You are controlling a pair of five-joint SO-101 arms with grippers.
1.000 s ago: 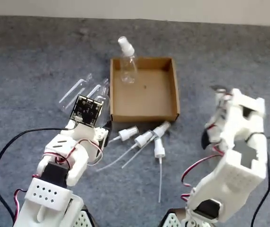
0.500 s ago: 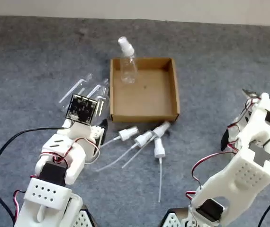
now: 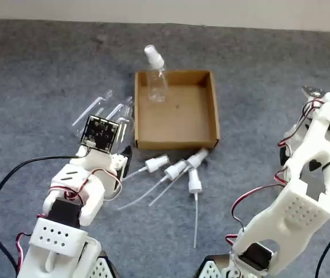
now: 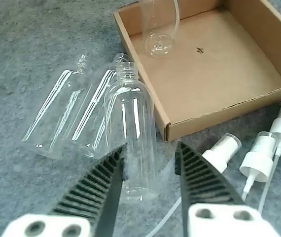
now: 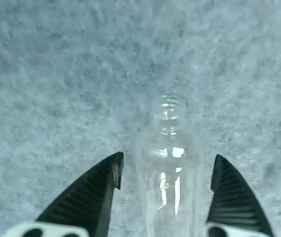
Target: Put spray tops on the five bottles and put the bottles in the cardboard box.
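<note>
Swinging out to the right, away from the box [image 3: 216, 110], the right arm [image 3: 310, 174] reaches for an uncapped bottle [image 5: 169, 128]. The right jaws open around it on the table [image 3: 37, 69], its neck pointing away from the wrist. The left arm [image 3: 84, 185] has eased back slightly. The left jaws stand apart astride the near bottle [image 4: 130, 128], which lies just left of the box beside two bottles [image 4: 76, 108]. A capped bottle [image 3: 156, 81] stands in the box's far left corner. Four spray tops [image 3: 176, 169] lie on the table before the box.

Mottled grey, short-piled table covering [image 3: 37, 69] spread wide under soft, even light. Beyond the covering's far edge, a plain, pale off-white strip of wall [image 3: 240, 11].
</note>
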